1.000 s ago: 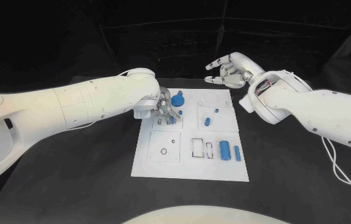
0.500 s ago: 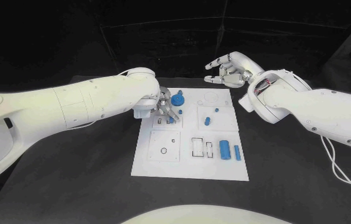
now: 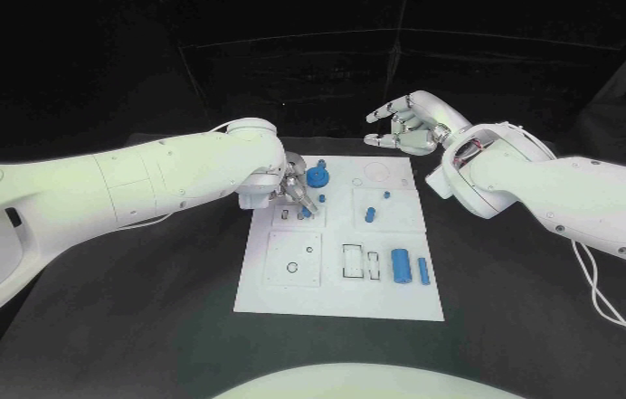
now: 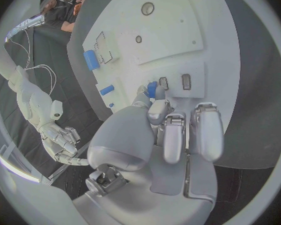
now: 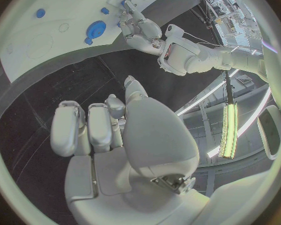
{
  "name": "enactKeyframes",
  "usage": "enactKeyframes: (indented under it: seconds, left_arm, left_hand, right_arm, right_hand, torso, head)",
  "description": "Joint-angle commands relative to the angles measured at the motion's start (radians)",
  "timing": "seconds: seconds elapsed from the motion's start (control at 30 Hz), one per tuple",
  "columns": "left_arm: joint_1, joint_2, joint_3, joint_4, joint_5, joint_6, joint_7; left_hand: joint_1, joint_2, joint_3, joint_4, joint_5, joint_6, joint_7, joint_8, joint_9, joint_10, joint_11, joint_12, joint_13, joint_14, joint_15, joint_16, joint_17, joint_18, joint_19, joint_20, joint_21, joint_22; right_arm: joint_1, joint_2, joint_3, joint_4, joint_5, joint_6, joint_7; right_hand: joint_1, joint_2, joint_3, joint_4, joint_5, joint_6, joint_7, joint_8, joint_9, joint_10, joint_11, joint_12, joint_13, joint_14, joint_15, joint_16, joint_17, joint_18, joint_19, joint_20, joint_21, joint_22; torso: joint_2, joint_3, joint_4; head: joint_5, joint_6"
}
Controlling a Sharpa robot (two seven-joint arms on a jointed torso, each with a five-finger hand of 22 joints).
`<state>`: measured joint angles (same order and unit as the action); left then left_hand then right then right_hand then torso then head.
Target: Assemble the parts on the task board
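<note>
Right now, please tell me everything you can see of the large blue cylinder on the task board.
The large blue cylinder is a smooth, plain blue part, plastic by its look. It lies on its side on the white task board, in the near right area. A thinner blue bar lies beside it, and outlined rectangular slots are on its other side. Neither hand touches it.

Overhead head camera, two close wrist cameras, all sharing the task board [image 3: 342, 236].

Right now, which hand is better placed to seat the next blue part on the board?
Left. The left hand is already down over the task board, its fingers pinching a small blue part at the board. The right hand is raised beyond the board's far edge, holding nothing.
</note>
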<state>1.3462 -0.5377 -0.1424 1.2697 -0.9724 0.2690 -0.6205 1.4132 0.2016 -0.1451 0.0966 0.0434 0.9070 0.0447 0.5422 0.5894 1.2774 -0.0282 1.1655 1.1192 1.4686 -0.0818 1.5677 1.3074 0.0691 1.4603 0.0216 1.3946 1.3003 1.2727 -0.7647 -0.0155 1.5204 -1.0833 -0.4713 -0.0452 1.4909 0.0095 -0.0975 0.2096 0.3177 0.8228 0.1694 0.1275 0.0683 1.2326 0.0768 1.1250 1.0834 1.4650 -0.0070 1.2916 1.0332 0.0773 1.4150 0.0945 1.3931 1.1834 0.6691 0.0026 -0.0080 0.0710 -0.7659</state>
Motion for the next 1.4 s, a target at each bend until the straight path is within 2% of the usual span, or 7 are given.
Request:
enactKeyframes:
  seconds: [0.03,0.37,0.5,0.57,0.7,1.07,1.4]
  left_arm:
    - [-0.002,-0.006,-0.002,0.008,-0.005,-0.002,0.018]
    - [-0.002,-0.043,-0.002,0.045,0.046,-0.145,0.059]
    - [-0.005,-0.070,-0.002,0.074,0.077,-0.240,0.075]
    - [-0.009,-0.088,-0.002,0.095,0.086,-0.292,0.082]
    - [-0.017,-0.121,-0.003,0.129,0.092,-0.352,0.092]
    - [-0.043,-0.181,-0.005,0.186,0.069,-0.410,0.098]
    - [-0.057,-0.180,-0.006,0.192,-0.009,-0.332,0.074]
  left_hand:
    - [0.020,0.003,0.083,-0.061,0.007,-0.003,0.000,-0.011,-0.003,-0.009,0.003,-0.010,-0.006,0.102,-0.005,0.003,0.263,-0.008,-0.006,0.000,-0.004,-0.002]
    - [-0.042,-0.048,0.301,-0.105,0.001,0.006,0.005,-0.026,0.006,0.000,0.004,-0.025,-0.013,0.102,0.001,0.003,0.263,-0.007,-0.007,0.003,-0.009,-0.002]
    - [-0.160,-0.143,0.543,-0.116,0.011,0.010,0.010,-0.016,0.032,0.011,0.013,-0.024,-0.009,0.102,-0.001,0.003,0.263,-0.005,-0.008,0.003,-0.016,-0.005]
    - [-0.191,-0.188,0.631,-0.131,0.005,0.009,0.010,-0.008,0.045,0.016,0.003,-0.020,-0.005,0.102,0.002,0.003,0.263,-0.004,-0.009,0.004,-0.020,-0.007]
    - [-0.239,-0.225,0.747,-0.138,0.005,0.010,0.006,0.007,0.065,0.024,0.005,-0.014,0.001,0.102,-0.001,0.003,0.263,-0.004,-0.009,0.005,-0.024,-0.009]
    - [-0.283,-0.261,0.848,-0.150,0.007,0.009,0.003,0.025,0.091,0.034,0.004,-0.008,0.006,0.102,-0.002,0.003,0.263,-0.004,-0.007,0.004,-0.027,-0.008]
    - [-0.286,-0.269,0.866,-0.157,0.007,0.007,0.003,0.028,0.096,0.031,0.004,-0.014,0.001,0.102,-0.003,0.003,0.263,-0.004,-0.006,0.004,-0.027,-0.007]
  right_arm:
    - [0.002,0.001,0.001,-0.001,0.001,0.005,0.002]
    - [0.002,0.002,0.001,-0.007,0.001,0.009,0.001]
    - [0.002,0.002,0.001,-0.013,-0.002,0.011,0.000]
    - [0.002,0.002,0.001,-0.017,-0.003,0.012,-0.001]
    - [0.002,0.002,0.001,-0.022,-0.003,0.014,-0.002]
    - [0.002,-0.002,0.000,-0.024,-0.004,0.016,-0.005]
    - [0.002,0.002,0.000,-0.027,-0.004,0.017,-0.004]
  right_hand:
    - [0.008,0.003,-0.006,-0.002,0.005,-0.002,0.000,0.006,-0.001,-0.003,-0.001,0.000,0.001,0.014,-0.002,-0.003,0.001,-0.002,-0.004,0.001,-0.003,0.000]
    - [0.008,0.003,-0.006,-0.002,0.008,-0.002,0.000,0.006,-0.001,-0.003,-0.001,-0.001,0.001,0.014,-0.002,-0.004,0.000,-0.002,-0.004,0.001,-0.004,0.000]
    - [0.008,0.004,-0.006,-0.002,0.010,-0.002,0.000,0.006,-0.001,-0.004,-0.001,-0.001,0.000,0.014,-0.002,-0.004,0.000,-0.002,-0.004,0.001,-0.004,0.000]
    - [0.008,0.004,-0.006,-0.002,0.010,-0.002,0.000,0.006,-0.001,-0.004,-0.001,-0.001,0.000,0.014,-0.002,-0.004,0.000,-0.002,-0.004,0.001,-0.004,0.000]
    - [0.008,0.004,-0.007,-0.002,0.012,-0.002,0.000,0.006,-0.001,-0.003,-0.001,-0.001,0.001,0.014,-0.002,-0.004,0.001,-0.002,-0.004,0.001,-0.004,-0.001]
    - [0.008,0.004,-0.008,-0.002,0.018,-0.002,0.000,0.007,-0.001,-0.004,-0.001,-0.001,0.000,0.014,-0.002,-0.004,0.000,-0.002,-0.004,0.001,-0.004,-0.001]
    - [0.009,0.004,-0.008,-0.002,0.020,-0.002,0.000,0.007,-0.001,-0.003,-0.001,0.000,0.000,0.014,-0.002,-0.004,0.000,-0.002,-0.004,0.001,-0.004,0.000]
  torso:
    - [0.000,0.0001,0.0008]
    - [-0.001,0.0002,0.0023]
    - [-0.001,-0.0005,0.0026]
    - [-0.001,0.0012,0.0032]
    - [-0.001,0.0028,0.0022]
    - [-0.001,0.0006,0.0028]
    - [0.001,0.0009,-0.0003]
  head:
    - [0.000,0.001]
    - [0.002,-0.001]
    - [0.004,-0.002]
    - [0.005,-0.002]
    - [0.005,-0.004]
    - [0.007,-0.002]
    - [0.014,-0.003]
